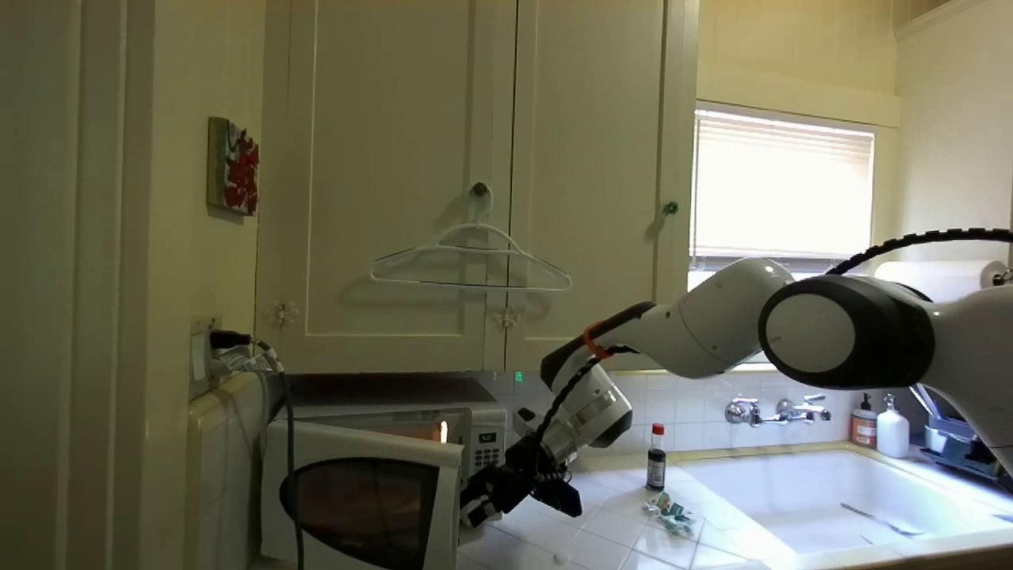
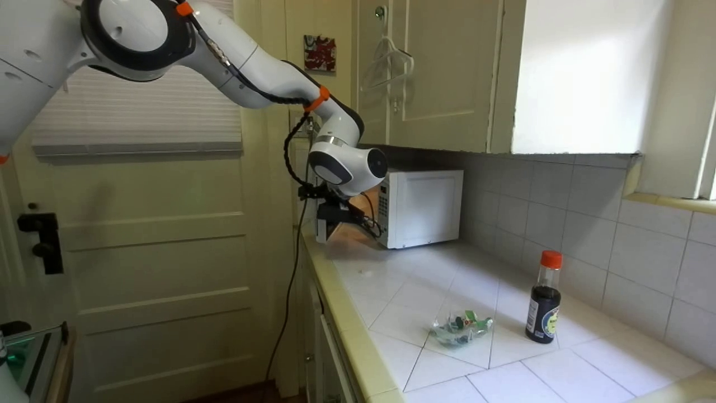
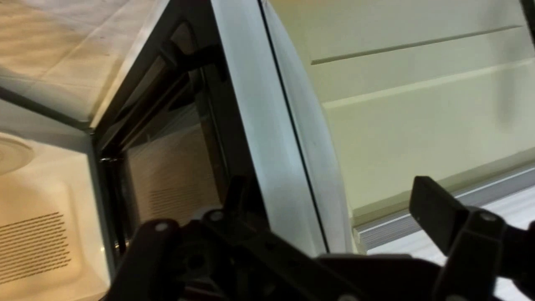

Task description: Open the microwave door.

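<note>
Looming overhead, tall cream wall cabinets (image 1: 396, 158) overhang the white-tiled countertop (image 2: 391, 296), and a white robot arm (image 1: 704, 324) with black-capped joints reaches across from the right in an exterior view. At the counter's far end in an exterior view sits the boxy white microwave (image 2: 425, 210), its cavity glowing. Its wide white door (image 1: 364, 499), set with a dark oval window, stands well ajar, hinged at the left, its free edge out toward the near side; I judge the task largely done, a wider sweep perhaps called for. A dark hanging cable (image 1: 291, 443) crosses in front of that door in an exterior view, and swinging further could snag it. The black two-fingered gripper (image 3: 330, 188) has its fingers spread wide and holds nothing: the wrist view puts the door's edge between them, one finger on the inner side, the other well apart outside. Whether the inner one touches the door I cannot tell. Should the arm draw back too early, that finger could slip past the edge and leave the door short; too hard a shove might drag the microwave over the tiles. A small black latch hook (image 3: 200, 58) on the door's inner face might catch the finger.
</note>
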You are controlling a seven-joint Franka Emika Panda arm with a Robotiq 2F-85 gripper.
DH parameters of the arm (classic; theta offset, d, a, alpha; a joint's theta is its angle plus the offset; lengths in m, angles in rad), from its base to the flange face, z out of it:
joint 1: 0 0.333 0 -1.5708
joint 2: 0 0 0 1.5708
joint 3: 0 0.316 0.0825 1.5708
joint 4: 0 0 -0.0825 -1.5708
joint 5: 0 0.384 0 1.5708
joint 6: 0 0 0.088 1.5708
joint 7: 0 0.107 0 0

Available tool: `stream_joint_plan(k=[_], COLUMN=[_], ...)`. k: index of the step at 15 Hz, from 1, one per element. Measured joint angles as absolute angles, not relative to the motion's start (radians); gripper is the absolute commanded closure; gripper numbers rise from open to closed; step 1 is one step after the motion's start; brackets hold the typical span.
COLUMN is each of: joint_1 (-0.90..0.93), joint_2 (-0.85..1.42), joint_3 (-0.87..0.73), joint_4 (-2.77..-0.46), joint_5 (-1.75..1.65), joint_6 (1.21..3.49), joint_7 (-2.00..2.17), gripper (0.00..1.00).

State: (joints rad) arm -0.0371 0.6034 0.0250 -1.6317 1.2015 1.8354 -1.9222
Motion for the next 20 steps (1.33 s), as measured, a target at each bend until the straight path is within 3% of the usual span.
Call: stream_joint_plan(k=[4,8,13,20], joint_1=[-0.024,-0.046,-0.088,-0.034], joint_2=[0.625,0.59,0.512,0.527], joint_3=[0.026,0.0,0.014,0.053], joint_4=[-1.604,-1.671,-1.816,-1.805], joint_5=[1.065,1.056,1.292,1.63], joint_6=[1.755,1.862,2.061,2.199], joint_7=[-1.829,-1.804,-1.914,-2.034], gripper=[0.0,0.0,0.0,0.0])
